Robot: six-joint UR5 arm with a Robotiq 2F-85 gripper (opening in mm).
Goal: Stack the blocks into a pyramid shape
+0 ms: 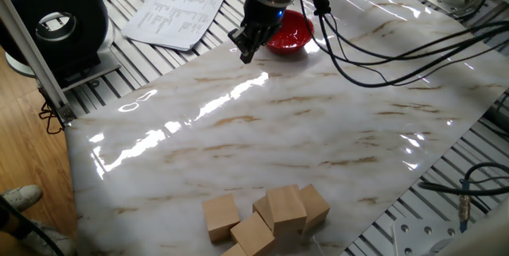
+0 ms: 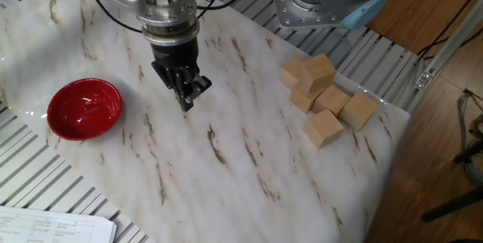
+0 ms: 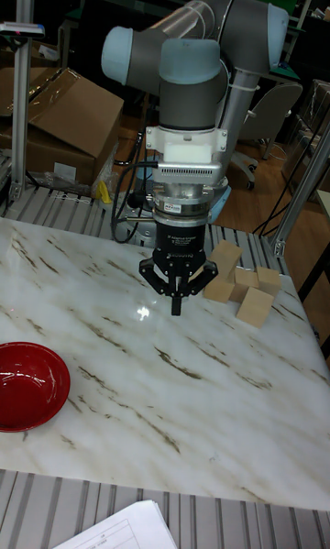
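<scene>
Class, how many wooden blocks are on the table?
6 blocks show, clustered by one edge of the table, one sitting atop others; more may hide behind.

A red bowl (image 2: pixel 84 108) sits on the marble-patterned table (image 2: pixel 226 160), with printed papers (image 1: pixel 176 11) just beyond the table's edge.
</scene>
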